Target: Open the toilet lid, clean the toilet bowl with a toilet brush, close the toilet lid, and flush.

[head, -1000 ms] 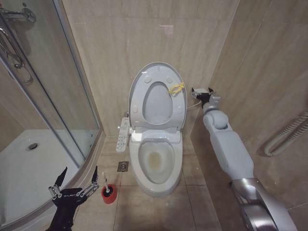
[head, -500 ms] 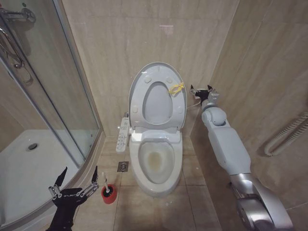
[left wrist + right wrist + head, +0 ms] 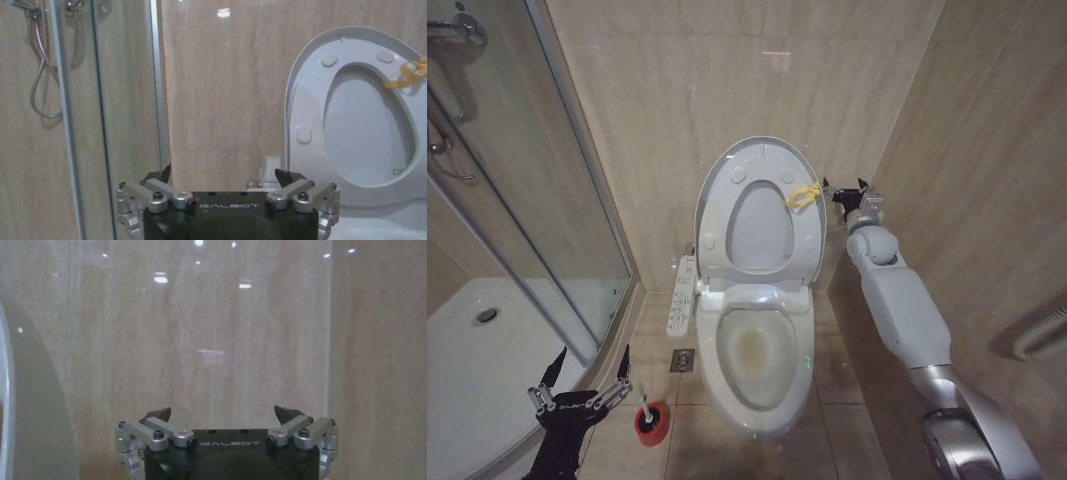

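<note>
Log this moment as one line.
toilet lid: upright, open | right gripper: open, beside lid | left gripper: open, low | toilet brush: in holder

The raised toilet lid leaves the toilet bowl open from above; the glass shower wall hems the left side.

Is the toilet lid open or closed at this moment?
Open. The toilet lid stands upright against the wall, with the seat raised against it, and the toilet bowl is uncovered.

Toilet lid upright behind toilet bowl; toilet brush left of bowl.
</note>
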### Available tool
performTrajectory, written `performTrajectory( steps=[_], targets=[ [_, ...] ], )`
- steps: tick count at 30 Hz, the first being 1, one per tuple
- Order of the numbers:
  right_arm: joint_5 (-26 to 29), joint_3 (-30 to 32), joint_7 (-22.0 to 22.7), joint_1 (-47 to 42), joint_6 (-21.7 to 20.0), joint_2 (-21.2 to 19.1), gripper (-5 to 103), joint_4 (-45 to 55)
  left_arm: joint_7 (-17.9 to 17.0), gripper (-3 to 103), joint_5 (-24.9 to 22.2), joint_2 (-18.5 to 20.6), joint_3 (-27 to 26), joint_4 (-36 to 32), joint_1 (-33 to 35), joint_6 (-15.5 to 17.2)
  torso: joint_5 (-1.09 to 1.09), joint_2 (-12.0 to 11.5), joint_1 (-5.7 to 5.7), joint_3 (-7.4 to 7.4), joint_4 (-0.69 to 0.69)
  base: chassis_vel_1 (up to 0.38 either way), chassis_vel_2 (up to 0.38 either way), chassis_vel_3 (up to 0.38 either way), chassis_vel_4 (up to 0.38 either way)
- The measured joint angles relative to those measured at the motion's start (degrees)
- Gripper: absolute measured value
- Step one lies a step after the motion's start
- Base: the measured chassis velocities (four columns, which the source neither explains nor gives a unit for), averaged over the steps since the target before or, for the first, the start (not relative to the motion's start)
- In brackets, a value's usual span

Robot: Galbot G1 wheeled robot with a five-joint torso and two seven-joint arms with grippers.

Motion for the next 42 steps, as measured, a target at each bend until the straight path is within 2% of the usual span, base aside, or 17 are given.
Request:
performTrajectory(
  steps=[7, 12, 16, 20, 22, 23, 25, 28, 32, 42],
  targets=[
    [1.03, -2.16, 0.37, -1.48, 0.05, -1.18, 100, 2.89, 0.00, 100, 0.00, 0.00, 0.00, 0.00, 0.00, 0.00, -0.02, 0.01, -0.04, -0.02, 0.00, -0.008, 0.004, 0.005, -0.005],
    [3.71, -3.14, 0.79, -7.27, -1.82, -3.83, 100, 10.45, 0.00, 100, 0.00, 0.00, 0.00, 0.00, 0.01, 0.00, 0.01, 0.01, -0.05, -0.02, -0.03, 0.000, 0.000, 0.000, 0.000],
    [5.85, -2.60, 1.68, -10.85, -2.98, -5.49, 100, 15.79, 0.00, 100, 0.00, 0.00, 0.00, 0.00, 0.00, 0.00, 0.00, 0.01, -0.04, -0.02, 0.02, 0.000, 0.000, 0.000, 0.000],
    [7.13, 0.36, 2.35, -15.79, -3.22, -7.86, 100, 21.79, 0.00, 100, 0.00, 0.00, 0.00, 0.00, 0.00, 0.00, -0.01, 0.01, -0.04, -0.02, 0.01, 0.000, 0.000, 0.000, 0.000],
    [8.23, 3.09, 2.81, -21.50, -3.42, -9.70, 100, 26.88, 0.00, 100, 0.00, 0.00, 0.00, 0.00, 0.00, 0.00, 0.00, 0.01, -0.04, -0.02, -0.01, 0.000, 0.000, 0.000, 0.000],
    [8.23, 3.09, 2.81, -21.50, -3.42, -9.70, 100, 26.88, 0.00, 100, 0.00, 0.00, 0.00, 0.00, 0.00, 0.00, 0.00, 0.01, -0.04, -0.02, -0.01, 0.000, 0.000, 0.000, 0.000],
    [9.55, 4.89, 4.02, -27.59, -3.95, -10.42, 100, 31.82, 0.00, 100, 0.00, 0.00, 0.00, 0.00, 0.00, 0.00, 0.00, 0.02, -0.04, -0.02, -0.04, 0.000, 0.000, 0.000, 0.000],
    [10.31, 6.71, 6.01, -34.84, -4.67, -9.67, 100, 37.62, 0.00, 100, 0.00, -0.01, 0.00, 0.00, 0.00, 0.00, 0.01, 0.02, -0.04, -0.02, -0.02, 0.000, 0.000, 0.000, 0.000],
    [10.24, 7.65, 7.28, -38.71, -5.72, -8.00, 100, 41.31, 0.01, 100, 0.00, 0.00, 0.00, 0.00, 0.00, 0.00, -0.01, 0.01, -0.04, -0.02, 0.01, 0.000, 0.000, 0.000, 0.000],
    [6.69, 10.83, 6.48, -50.10, -5.37, -3.34, 100, 46.89, 0.00, 100, 0.00, 0.00, 0.00, 0.00, 0.00, 0.00, -0.01, 0.02, -0.04, -0.02, -0.01, 0.000, 0.000, 0.000, 0.000]
  ],
)
